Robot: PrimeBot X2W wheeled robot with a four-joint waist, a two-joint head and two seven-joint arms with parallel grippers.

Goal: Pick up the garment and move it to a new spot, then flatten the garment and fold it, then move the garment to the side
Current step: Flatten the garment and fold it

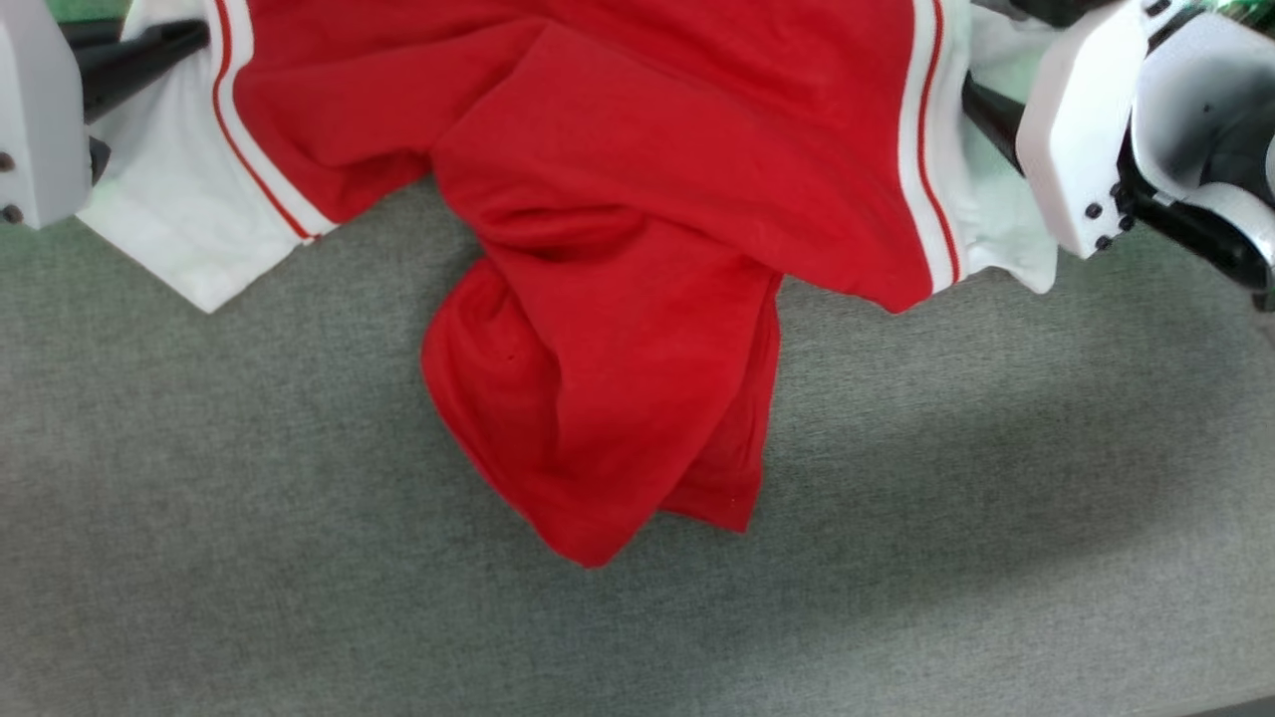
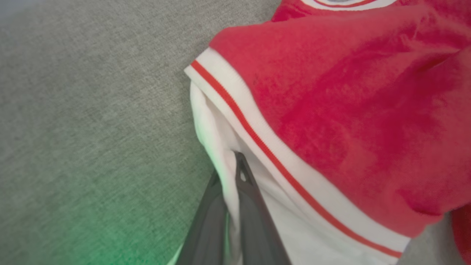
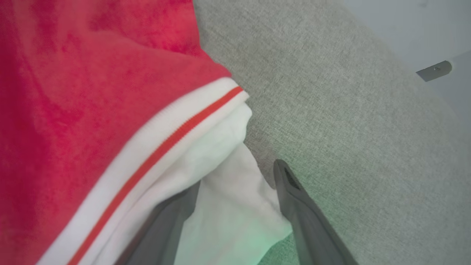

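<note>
The garment (image 1: 618,249), a red jersey with white sleeve ends and red-and-white striped trim, is bunched on the grey surface (image 1: 299,548), its body hanging toward the front in folds. Its numerals are hidden. My left gripper (image 2: 228,167) is shut on the white left sleeve end (image 2: 217,121); in the head view its dark fingers (image 1: 149,55) reach in over that sleeve. My right gripper (image 3: 237,180) stands open, fingers wide apart, with the white right sleeve end (image 3: 228,206) lying loosely between them. Its dark finger (image 1: 986,105) reaches the sleeve at the upper right of the head view.
Grey fabric surface spreads around and in front of the garment. Its right edge curves off toward a pale floor with a small metal bracket (image 3: 434,70). A dark strip marks the surface's front edge (image 1: 1235,705).
</note>
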